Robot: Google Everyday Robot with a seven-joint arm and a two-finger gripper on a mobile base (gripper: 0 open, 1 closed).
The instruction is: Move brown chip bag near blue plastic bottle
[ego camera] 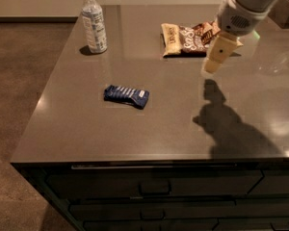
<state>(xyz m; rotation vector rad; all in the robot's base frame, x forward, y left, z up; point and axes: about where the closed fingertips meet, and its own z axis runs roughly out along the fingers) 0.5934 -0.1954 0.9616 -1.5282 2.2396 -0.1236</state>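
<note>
The brown chip bag [189, 39] lies flat at the back of the grey counter [149, 129], tan-yellow at its ends and dark brown in the middle with white lettering. The blue plastic bottle [94, 22], clear with a white cap and pale label, stands upright at the back left, well apart from the bag. My gripper [212, 64] hangs above the counter just in front of the bag's right part, pointing down and left. It holds nothing that I can see.
A small dark blue striped packet [126, 96] lies mid-counter, left of the gripper. The arm's shadow [226, 124] falls on the right front of the counter. Drawers [154, 189] line the counter's front. Brown floor is at the left.
</note>
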